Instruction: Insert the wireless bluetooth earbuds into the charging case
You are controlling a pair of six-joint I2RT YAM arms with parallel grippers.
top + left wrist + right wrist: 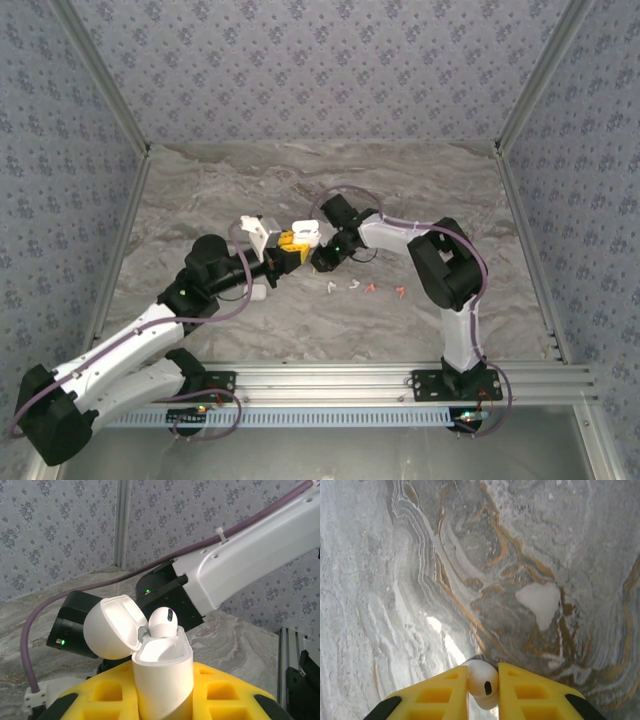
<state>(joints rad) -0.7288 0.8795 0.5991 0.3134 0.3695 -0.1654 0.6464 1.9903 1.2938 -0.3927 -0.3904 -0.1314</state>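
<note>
White earbud (481, 681), pinched in right gripper (483, 674) — near open charging case (162, 675)

1. We see a grey marbled table (430, 190) that spreads beneath both grippers.
2. Directly below the right gripper (483, 676), its surface shows orange-brown veins, with a pale patch (540, 602) ahead of the fingertips.
3. Near the right gripper, on the side toward the arm bases, we find four loose pieces in a row on the table: two white earbuds (331, 288), then two orange-red earbuds (370, 288) farther out to its right.
4. Behind the left gripper (291, 244), toward its base, a small white object (258, 293) lies just beside the arm; we cannot tell what it is.
</note>
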